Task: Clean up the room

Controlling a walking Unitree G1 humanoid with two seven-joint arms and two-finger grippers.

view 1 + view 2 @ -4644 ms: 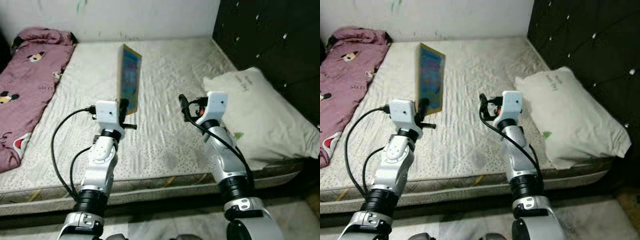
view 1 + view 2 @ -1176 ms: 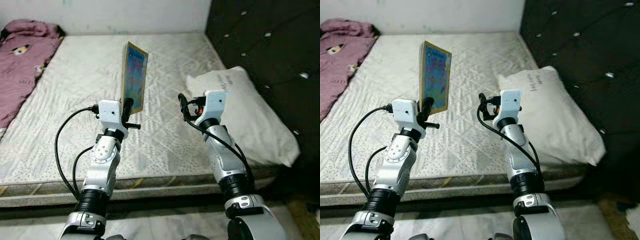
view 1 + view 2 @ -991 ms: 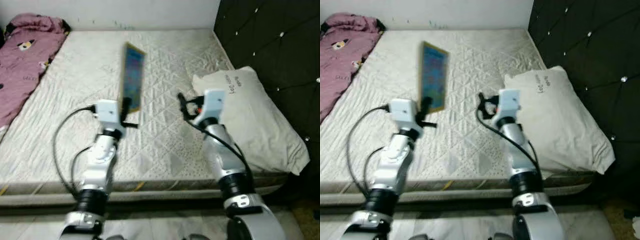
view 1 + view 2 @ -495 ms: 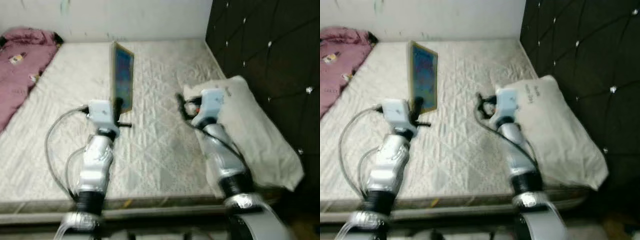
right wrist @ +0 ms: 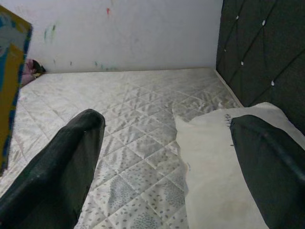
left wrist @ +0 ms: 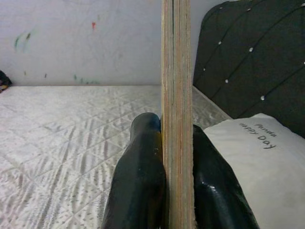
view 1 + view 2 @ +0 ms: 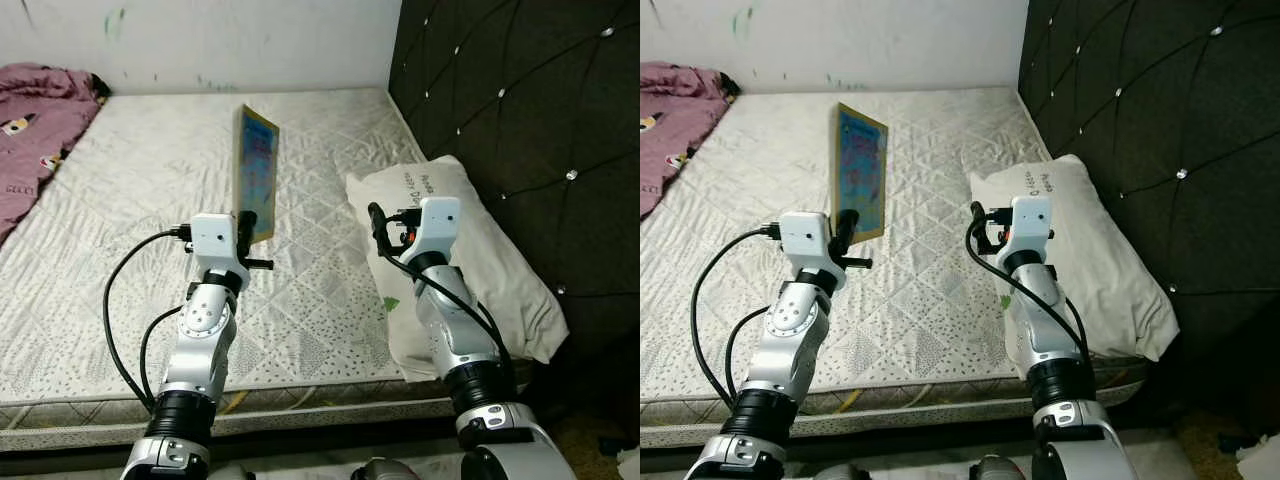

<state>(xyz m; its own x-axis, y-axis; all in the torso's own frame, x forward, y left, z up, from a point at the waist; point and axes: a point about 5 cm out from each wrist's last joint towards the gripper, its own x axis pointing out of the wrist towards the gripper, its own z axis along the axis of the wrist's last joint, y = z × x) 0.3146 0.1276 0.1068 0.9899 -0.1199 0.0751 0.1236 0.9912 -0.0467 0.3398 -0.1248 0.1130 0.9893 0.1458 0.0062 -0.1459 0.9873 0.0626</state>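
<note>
Left hand (image 6: 176, 157) raised above the near part of the bed (image 7: 130, 190), clamped on the lower edge of a book (image 7: 255, 185), one black finger (image 6: 140, 167) pressed to each cover. Book held upright and edge-on to the wrist camera, yellow border around a bright blue picture cover, clear of the mattress. Right hand (image 5: 167, 157) held up at about the same height, just beside the left arm's level, over the near inner corner of the pillow (image 7: 480, 270); fingers (image 5: 62, 162) spread wide apart with nothing between them. Pillow off-white with a line of small dark lettering, lying on the right side of the bed against the dark buttoned headboard (image 7: 520, 120). Mattress bare, pale, quilted in a diamond pattern with small dots, running back to a white wall (image 7: 220, 40) marked with a few green and red smudges. Pink blanket (image 7: 35, 120) with cartoon prints bunched at the far left end of the bed, well apart from book and pillow. Black cables looping from both silver forearms. Strip of mattress edge and dim floor (image 7: 1200, 420) visible below, something pale lying at the lower right corner, too small to tell.
</note>
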